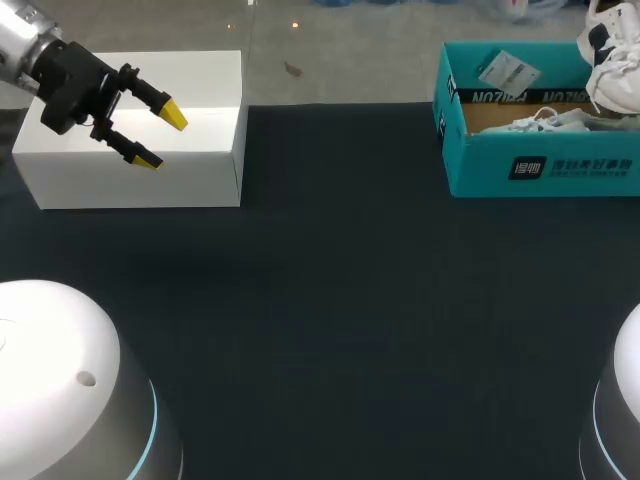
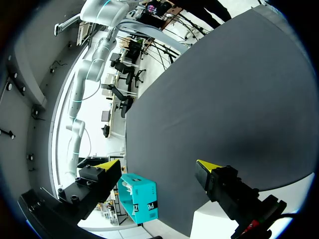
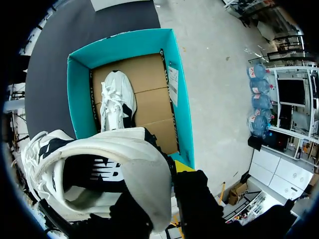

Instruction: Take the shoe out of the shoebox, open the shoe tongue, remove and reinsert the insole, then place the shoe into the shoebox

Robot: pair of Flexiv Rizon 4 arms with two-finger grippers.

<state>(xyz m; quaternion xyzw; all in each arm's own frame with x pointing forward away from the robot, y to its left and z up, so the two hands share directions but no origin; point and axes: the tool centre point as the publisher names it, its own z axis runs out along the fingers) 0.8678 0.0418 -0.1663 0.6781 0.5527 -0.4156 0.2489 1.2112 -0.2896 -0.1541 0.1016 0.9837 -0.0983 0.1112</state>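
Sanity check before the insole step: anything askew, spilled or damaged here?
Nothing stands out. The teal shoebox is upright and intact, with a white shoe lying inside. The second shoe is held above it in the right pincer. The left pincer hangs open over the white box.

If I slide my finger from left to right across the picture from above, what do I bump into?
left hand → bare dark table → blue-green shoebox → white shoe lifted at the far right
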